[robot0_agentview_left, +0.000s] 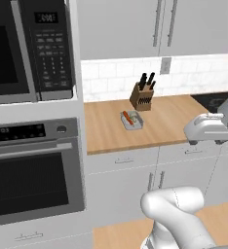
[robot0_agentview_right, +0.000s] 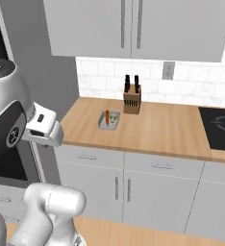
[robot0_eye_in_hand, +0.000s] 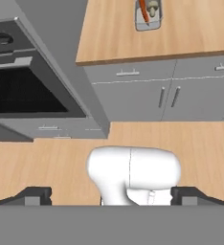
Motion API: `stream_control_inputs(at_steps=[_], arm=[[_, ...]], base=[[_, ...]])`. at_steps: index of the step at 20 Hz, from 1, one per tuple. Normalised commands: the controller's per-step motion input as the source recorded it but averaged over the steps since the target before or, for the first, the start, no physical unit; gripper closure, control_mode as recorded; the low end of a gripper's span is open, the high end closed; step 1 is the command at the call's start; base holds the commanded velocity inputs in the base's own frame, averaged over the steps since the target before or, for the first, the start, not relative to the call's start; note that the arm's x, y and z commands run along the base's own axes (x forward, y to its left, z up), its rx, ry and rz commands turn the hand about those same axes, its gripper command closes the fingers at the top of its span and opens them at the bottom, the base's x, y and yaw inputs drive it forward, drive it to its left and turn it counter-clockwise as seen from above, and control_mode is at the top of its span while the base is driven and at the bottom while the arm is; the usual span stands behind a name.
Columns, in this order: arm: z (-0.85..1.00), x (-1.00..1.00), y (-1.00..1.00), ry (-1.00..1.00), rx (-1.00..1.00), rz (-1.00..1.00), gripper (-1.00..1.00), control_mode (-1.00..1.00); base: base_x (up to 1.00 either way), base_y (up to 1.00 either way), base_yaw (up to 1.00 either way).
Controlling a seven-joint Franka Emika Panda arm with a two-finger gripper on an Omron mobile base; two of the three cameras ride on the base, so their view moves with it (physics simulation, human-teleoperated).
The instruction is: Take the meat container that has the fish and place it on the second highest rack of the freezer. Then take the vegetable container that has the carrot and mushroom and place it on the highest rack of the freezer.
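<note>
- On the counter (robot0_agentview_left: 111,131) ahead of us sat the vegetable container (robot0_agentview_left: 132,119), carrot (robot0_agentview_left: 128,117) running along its length.
- Our gripper (robot0_eye_in_hand: 111,196) hung well short of it, spread and empty.

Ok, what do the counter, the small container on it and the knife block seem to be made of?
The counter looks like matte light wood, going by its warm tan colour and faint grain. The container with the carrot and mushroom reads as pale grey plastic or metal; the render leaves that open. The knife block looks like darker brown wood, with black, probably plastic, handles.
</note>
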Motion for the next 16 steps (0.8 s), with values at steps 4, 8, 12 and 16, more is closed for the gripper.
stream_control_inputs(at_steps=[4, 8, 12, 16], arm=[[0.0, 0.0, 0.0, 0.0, 0.0, 0.0, -1.0, 1.0], [0.0, 0.0, 0.0, 0.0, 0.0, 0.0, -1.0, 1.0], [0.0, 0.0, 0.0, 0.0, 0.0, 0.0, -1.0, 1.0], [0.0, 0.0, 0.0, 0.0, 0.0, 0.0, -1.0, 1.0]], base=[[0.49, -0.08, 0.0], [0.55, 0.0, 0.0], [0.62, 0.0, 0.0], [0.27, 0.0, 0.0]])
